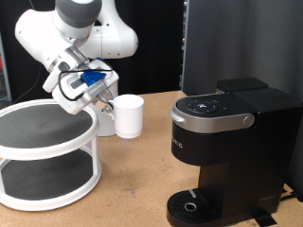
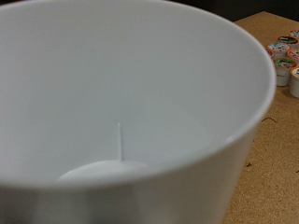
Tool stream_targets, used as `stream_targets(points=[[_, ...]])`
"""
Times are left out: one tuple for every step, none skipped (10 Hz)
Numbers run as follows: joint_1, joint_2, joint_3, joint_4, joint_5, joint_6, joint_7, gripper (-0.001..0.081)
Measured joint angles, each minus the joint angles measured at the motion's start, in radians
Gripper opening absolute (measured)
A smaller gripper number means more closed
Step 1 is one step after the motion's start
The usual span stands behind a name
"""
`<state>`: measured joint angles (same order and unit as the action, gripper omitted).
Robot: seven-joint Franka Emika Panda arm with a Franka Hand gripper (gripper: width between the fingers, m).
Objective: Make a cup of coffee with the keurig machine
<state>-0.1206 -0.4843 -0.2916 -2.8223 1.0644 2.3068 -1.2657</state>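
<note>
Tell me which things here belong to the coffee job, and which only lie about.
For the job:
- cup, at the gripper
- coffee machine, lid shut
- coffee pods on the table

Lying about:
- round two-level white shelf
- dark panel behind

cup [image 1: 128,115] between tiered stand [image 1: 47,151] and keurig machine [image 1: 227,151] | pincer [image 1: 102,106] beside cup

White cup [image 1: 129,115] showing a plain white interior [image 2: 121,103]; black keurig machine [image 1: 227,156] wearing a silver-grey lid band; white two-tier rack [image 1: 45,151] carrying dark shelves.
</note>
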Motion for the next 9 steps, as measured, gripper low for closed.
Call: stream_targets(points=[[0.002,0.013,0.015,0.000,0.011,0.027,0.000,0.0072],[0.007,0.029,0.028,0.001,0.031,0.052,-0.003,0.0072],[0.016,0.047,0.037,0.001,0.059,0.076,-0.017,0.0072],[0.025,0.066,0.044,0.002,0.092,0.099,-0.043,0.0072],[0.035,0.088,0.047,0.003,0.124,0.115,-0.071,0.0072],[0.044,0.109,0.049,0.006,0.154,0.128,-0.098,0.0072],[0.051,0.129,0.053,0.009,0.180,0.138,-0.124,0.0072],[0.055,0.146,0.056,0.011,0.204,0.141,-0.147,0.0072],[0.057,0.160,0.059,0.013,0.223,0.144,-0.165,0.0072]])
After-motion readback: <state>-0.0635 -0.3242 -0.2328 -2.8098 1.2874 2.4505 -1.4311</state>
